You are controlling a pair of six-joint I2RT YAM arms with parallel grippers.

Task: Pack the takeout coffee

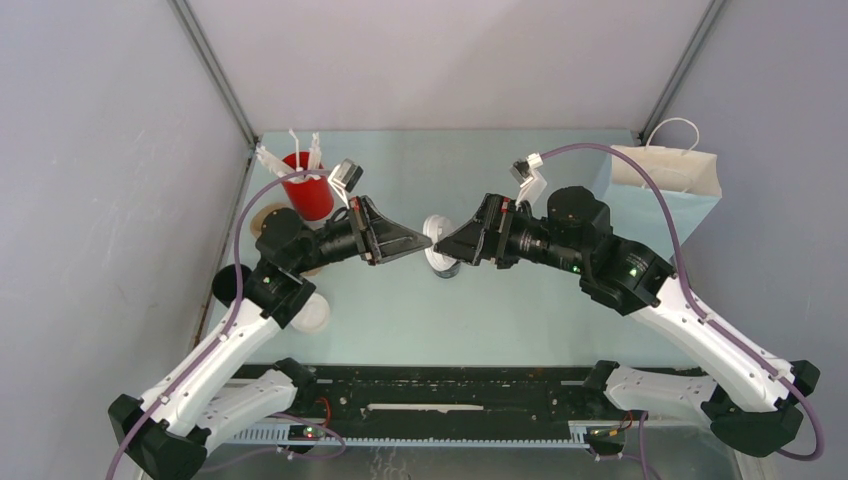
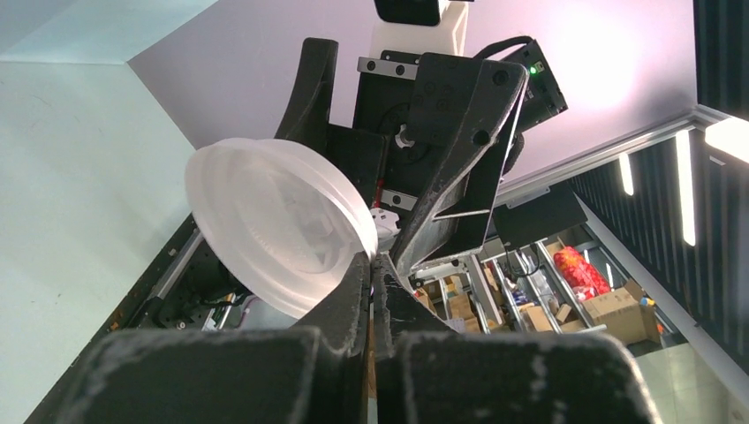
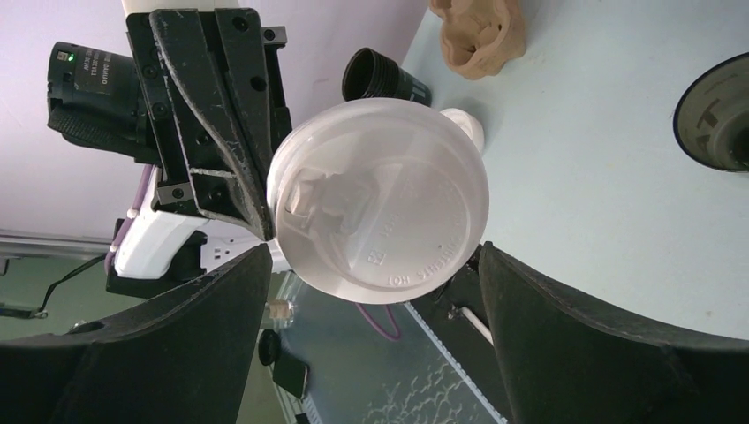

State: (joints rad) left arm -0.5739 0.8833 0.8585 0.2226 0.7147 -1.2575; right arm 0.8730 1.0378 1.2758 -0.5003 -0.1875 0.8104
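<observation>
White lid edge in left fingers — right fingers flanking.

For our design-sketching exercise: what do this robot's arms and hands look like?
The left arm and right arm have white links, bulky black joints and black bases. A purple cable loops along each. The left hand and right hand are black tapering wedges with scuffed fingers. Green lights glow on the right arm.

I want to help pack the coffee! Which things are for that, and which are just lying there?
For the job: white lid in the left pincer, black cup, paper bag.
Also for the job: red cup with straws, brown tray.
</observation>
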